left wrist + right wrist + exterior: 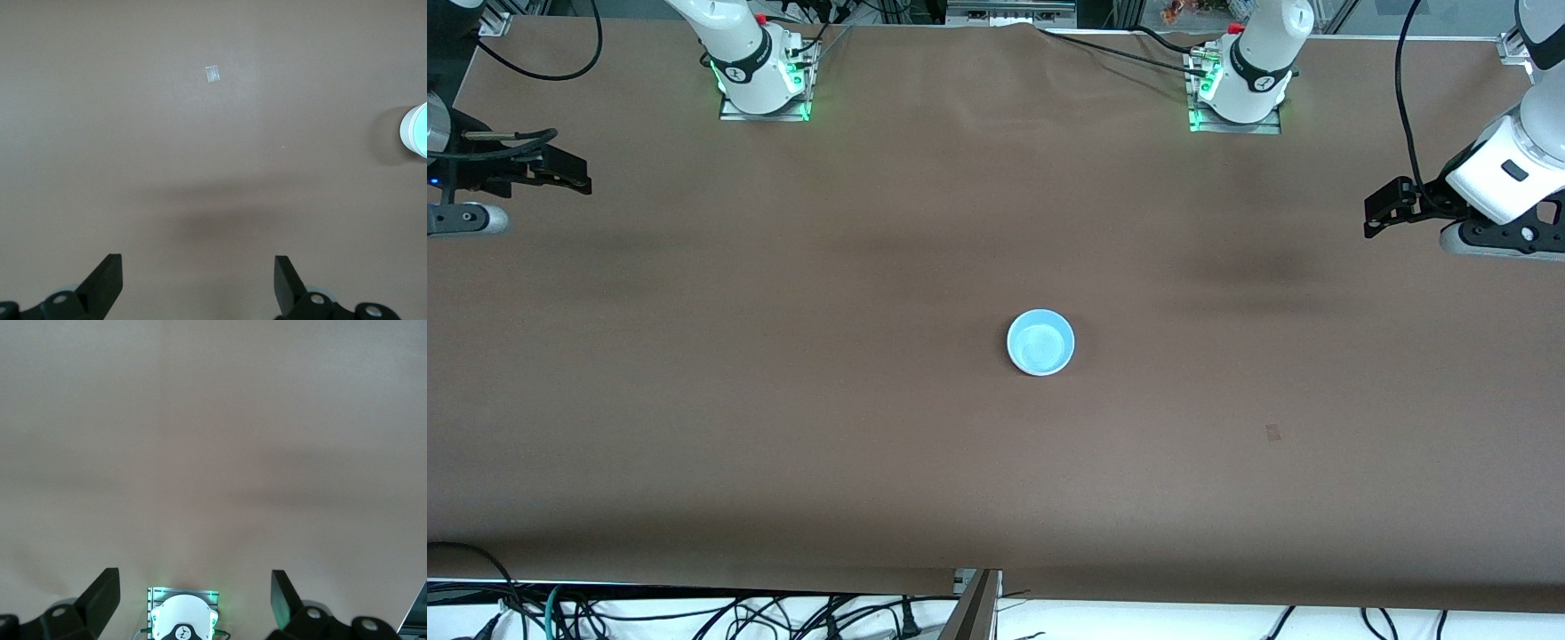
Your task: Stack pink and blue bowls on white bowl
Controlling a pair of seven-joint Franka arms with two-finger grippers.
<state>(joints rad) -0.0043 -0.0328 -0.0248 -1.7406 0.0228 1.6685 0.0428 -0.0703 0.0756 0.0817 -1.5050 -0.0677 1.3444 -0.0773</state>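
Only one bowl visible: blue bowl (1040,342) upright on the brown table (783,400), roughly mid-table and slightly toward the left arm's end, mouth up, nothing inside it. From the front view it looks like a single bowl; can't tell if the pink or white one is nested under it, neither shows. Left gripper (1375,213) is up in the air over the left arm's end of the table, about 2 o'clock from the bowl in the front view, well apart from it, jaws spread wide with nothing between them. Left wrist view confirms: both fingers (107,283) far apart over bare table, the blue bowl (415,131) clipped at the frame edge, and a small pale tape-like scrap (212,74) lying on the table surface; the same scrap (1272,433) sits at about 4 o'clock from the bowl in the front view, nearer the front camera. Right gripper (578,175) is over the right arm's end of the table, about 10 o'clock from the bowl, well apart, also spread wide and empty. Right wrist view shows its fingers (100,600) apart, with the right arm's base (181,620) and its green lights between them below.
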